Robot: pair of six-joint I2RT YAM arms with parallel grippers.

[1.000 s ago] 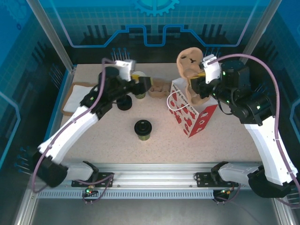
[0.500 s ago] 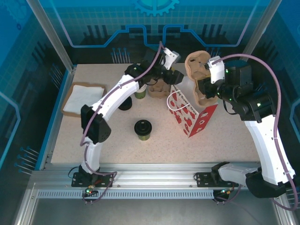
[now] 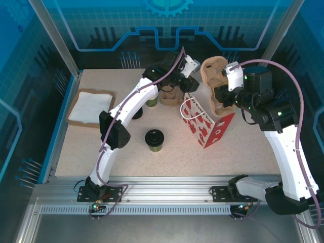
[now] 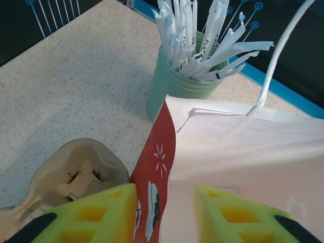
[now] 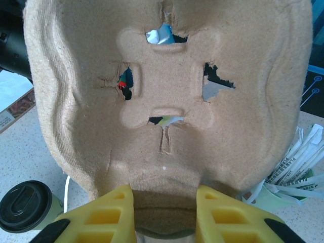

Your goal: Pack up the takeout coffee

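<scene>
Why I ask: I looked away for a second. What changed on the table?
The left gripper swung from the back left across to the paper bag, its fingers closing astride the rim; a grip is not certain. The right gripper, clamped on the cardboard cup carrier, drifted slightly right. The lidded coffee, bag and napkins stayed put.

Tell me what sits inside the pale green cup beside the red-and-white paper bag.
The pale green cup holds a bunch of white paper-wrapped straws, fanning above its rim. They and the wall hide its bottom, so anything beneath cannot be seen.
</scene>
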